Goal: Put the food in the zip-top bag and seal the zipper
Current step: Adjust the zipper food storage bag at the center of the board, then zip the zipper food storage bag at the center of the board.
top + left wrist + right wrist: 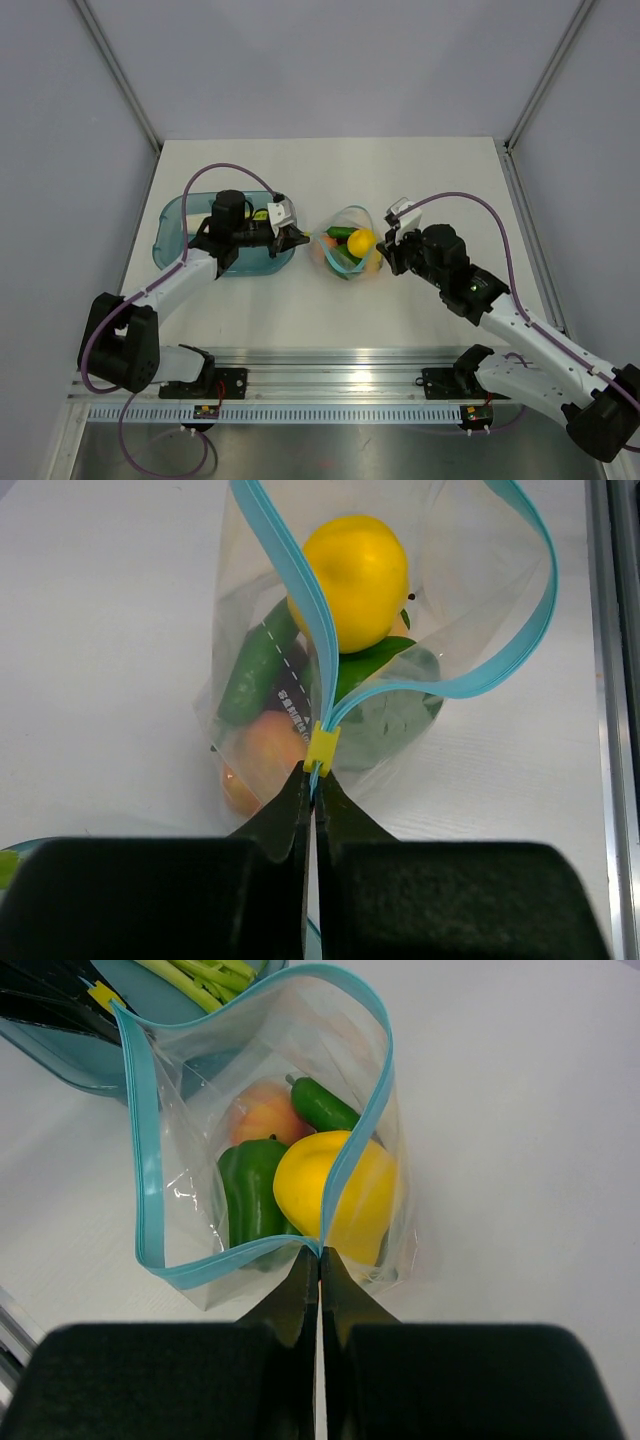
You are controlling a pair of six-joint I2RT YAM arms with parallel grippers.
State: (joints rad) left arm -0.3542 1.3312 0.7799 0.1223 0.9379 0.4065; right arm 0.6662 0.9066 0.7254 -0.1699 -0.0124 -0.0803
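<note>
The clear zip-top bag (348, 250) stands open mid-table, holding a yellow fruit (361, 241), green vegetables (250, 1195) and an orange piece (265, 1112). My left gripper (300, 238) is shut on the light-blue zipper (300, 590) at the bag's left end, just behind the yellow slider (320, 749). My right gripper (384, 250) is shut on the zipper's right end (318, 1247). The zipper's two strips stand apart between the grippers. Long green stalks (205, 975) lie in the teal tray (172, 228).
The teal tray sits left of the bag, under my left arm. A metal rail (330, 360) runs along the table's near edge. Grey walls stand on three sides.
</note>
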